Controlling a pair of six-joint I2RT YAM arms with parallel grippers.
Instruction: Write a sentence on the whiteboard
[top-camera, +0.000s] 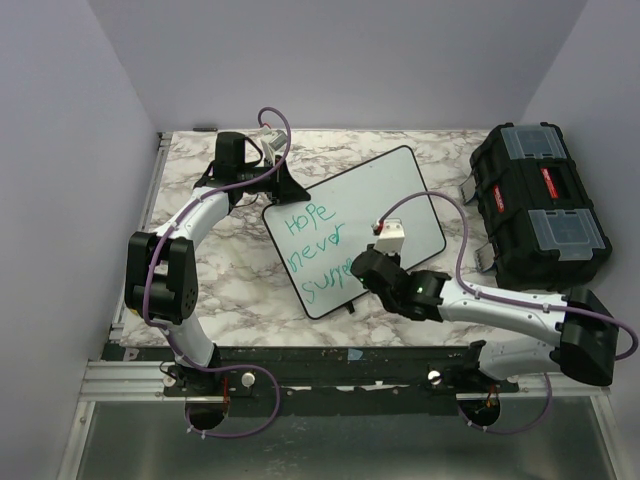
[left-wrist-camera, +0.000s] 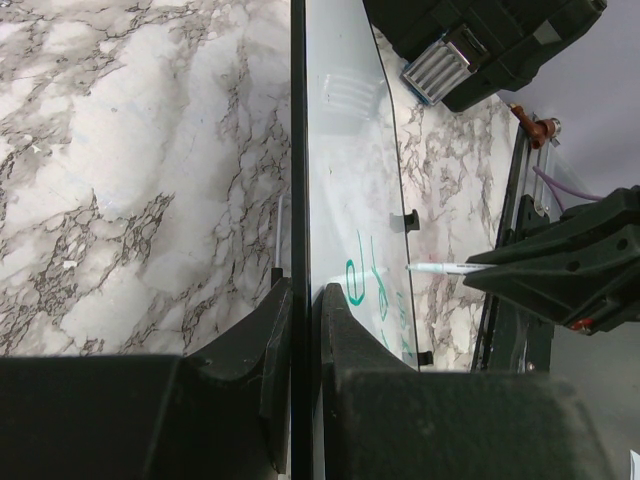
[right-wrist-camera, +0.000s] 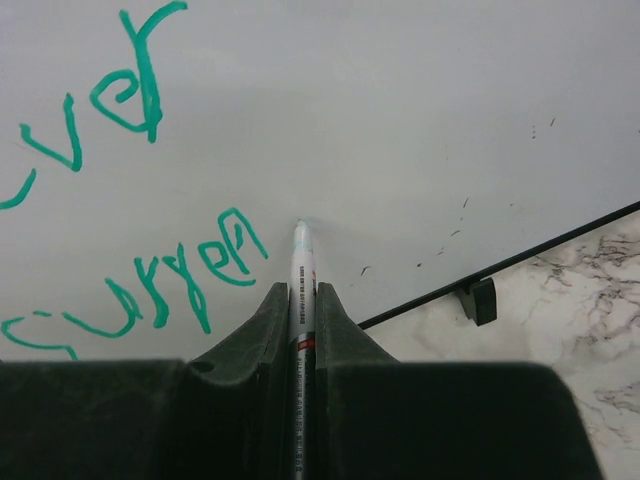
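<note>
Fingers (right-wrist-camera: 268, 325) of my right gripper (right-wrist-camera: 303, 300) are pinched on a white marker (right-wrist-camera: 301, 262), its tip at the whiteboard (top-camera: 400, 190) just right of the last letter. That barrel looks slick and liable to twist, so I judge a low grip best. 3 green lines of the sentence (top-camera: 315, 250) read "Hope never surren". The board, stiff, light and glossy, lies askew at the middle of the table (top-camera: 250, 290); my left gripper (left-wrist-camera: 302, 295) clamps its far-left frame edge. Labels on the toolbox (top-camera: 540, 205) at the far right corner are illegible.
</note>
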